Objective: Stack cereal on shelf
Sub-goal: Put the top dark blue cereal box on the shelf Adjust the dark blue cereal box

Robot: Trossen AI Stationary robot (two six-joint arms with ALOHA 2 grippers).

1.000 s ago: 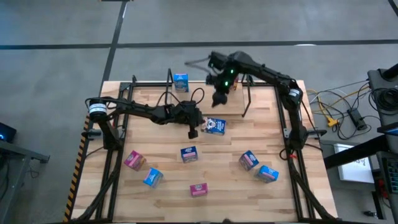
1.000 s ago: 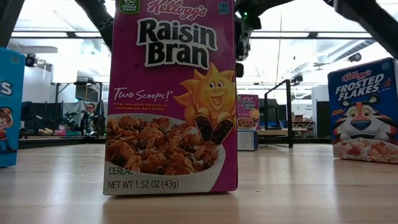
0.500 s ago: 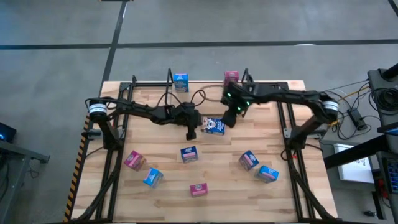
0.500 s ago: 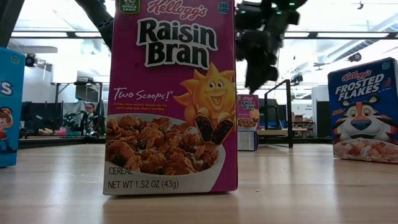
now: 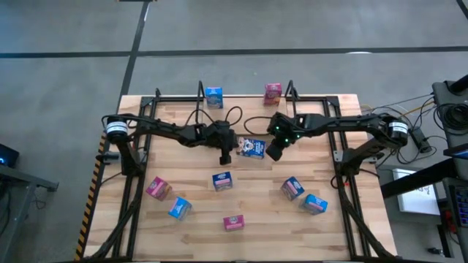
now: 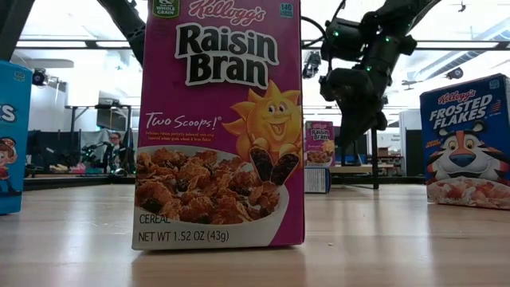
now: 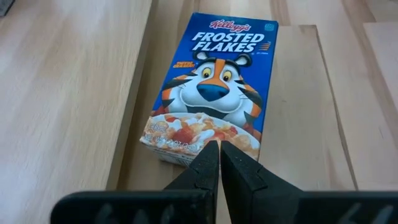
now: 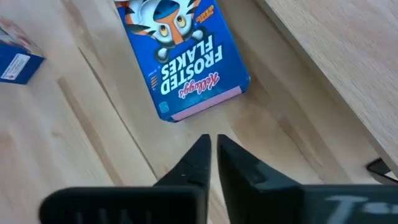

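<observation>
Left pincer: together, empty, just beside flat box
Right pincer: together, empty, near box's other end

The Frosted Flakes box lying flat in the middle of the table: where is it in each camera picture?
High view: Frosted Flakes box at the centre, between both grippers.
Low view: not visible, probably hidden behind the Raisin Bran box.
Left wrist view: box fills the centre.
Right wrist view: upper middle.
Shared landmark: the wooden table planks.
</observation>
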